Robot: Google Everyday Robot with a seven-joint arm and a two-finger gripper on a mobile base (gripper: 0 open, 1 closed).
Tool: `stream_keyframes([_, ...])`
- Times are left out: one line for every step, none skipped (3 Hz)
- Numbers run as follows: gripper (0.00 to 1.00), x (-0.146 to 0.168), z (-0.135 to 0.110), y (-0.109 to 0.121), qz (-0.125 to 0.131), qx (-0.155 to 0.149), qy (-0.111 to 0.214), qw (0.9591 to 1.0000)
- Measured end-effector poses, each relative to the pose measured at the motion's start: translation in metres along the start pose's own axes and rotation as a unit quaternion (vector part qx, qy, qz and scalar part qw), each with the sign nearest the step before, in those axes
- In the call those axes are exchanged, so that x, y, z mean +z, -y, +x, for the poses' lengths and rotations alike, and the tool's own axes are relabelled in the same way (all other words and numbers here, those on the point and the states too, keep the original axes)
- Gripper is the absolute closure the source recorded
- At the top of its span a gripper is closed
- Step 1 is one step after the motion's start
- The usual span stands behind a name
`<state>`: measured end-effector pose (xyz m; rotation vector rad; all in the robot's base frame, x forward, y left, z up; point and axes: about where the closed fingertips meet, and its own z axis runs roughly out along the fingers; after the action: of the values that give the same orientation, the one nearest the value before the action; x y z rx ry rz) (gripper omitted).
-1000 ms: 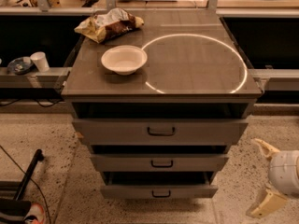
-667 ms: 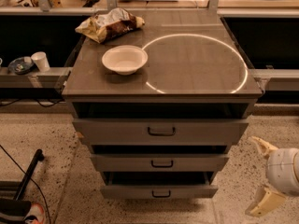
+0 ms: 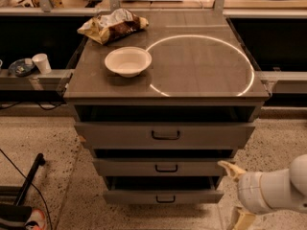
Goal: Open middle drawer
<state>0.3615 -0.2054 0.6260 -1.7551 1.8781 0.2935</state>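
The low-fronted grey middle drawer point(image 3: 124, 167), with its small black centre handle, sits slightly ajar, and the pincer point(image 3: 235, 194) hangs wide open and empty just beside its right end.

Comes in low at the near right corner as a thick, rounded white wrist point(image 3: 271, 191), with the rest of the arm cut off by the right edge. Ends to the left in the gripper point(image 3: 231, 195), facing left and slightly toward the far side, with two tan jaws spread wide apart. Points one jaw up and to the left and lets the other hang down, clipped by the near edge, with nothing gripped between them.
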Motion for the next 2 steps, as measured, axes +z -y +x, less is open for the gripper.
stream_keyframes([0.00,0.0597,0.0041,-0.0176,-0.022,-0.041,0.069,0.9966])
stream_keyframes([0.00,0.0600,0.0033,-0.0201,-0.026,-0.041,0.070,0.9964])
